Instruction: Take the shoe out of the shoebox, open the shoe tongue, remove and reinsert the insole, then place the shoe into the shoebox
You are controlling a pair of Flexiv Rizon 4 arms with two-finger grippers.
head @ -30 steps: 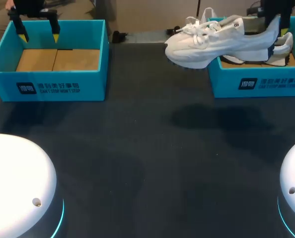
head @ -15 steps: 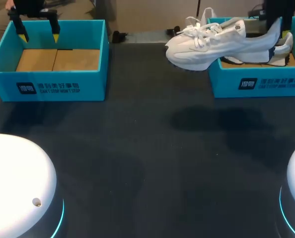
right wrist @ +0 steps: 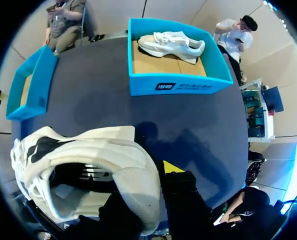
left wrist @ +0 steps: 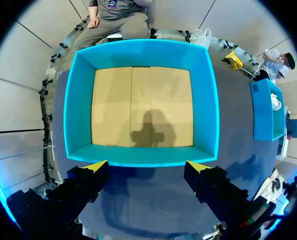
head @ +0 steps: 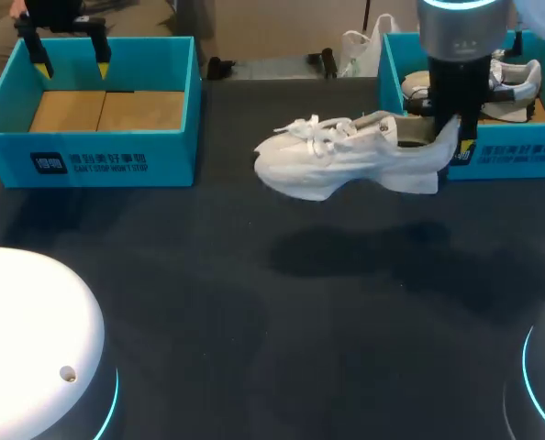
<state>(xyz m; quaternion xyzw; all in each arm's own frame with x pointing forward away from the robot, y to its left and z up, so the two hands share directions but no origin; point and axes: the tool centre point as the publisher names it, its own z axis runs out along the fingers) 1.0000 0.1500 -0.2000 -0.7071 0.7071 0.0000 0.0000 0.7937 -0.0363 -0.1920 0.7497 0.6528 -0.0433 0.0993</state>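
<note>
A white lace-up shoe (head: 346,163) hangs in the air above the dark table, toe pointing left, just left of the right teal shoebox (head: 516,156). My right gripper (head: 449,137) is shut on its heel from above. In the right wrist view the heel collar of the shoe (right wrist: 96,167) sits between the fingers, with one yellow fingertip (right wrist: 171,166) showing beside it. A second white shoe (head: 509,87) lies inside the right box (right wrist: 178,86). My left gripper (head: 71,57) stands open over the far edge of the left shoebox (head: 89,163), nothing between its fingers (left wrist: 96,166).
The left teal box (left wrist: 138,50) holds only its cardboard floor. In the right wrist view it (right wrist: 31,87) lies across the table from the right box. Bare dark table (head: 272,302) stretches between and in front of the two boxes.
My right arm has carried the shoe away from above the right box, leftward, nearer and lower over the table. The left arm has not moved.
</note>
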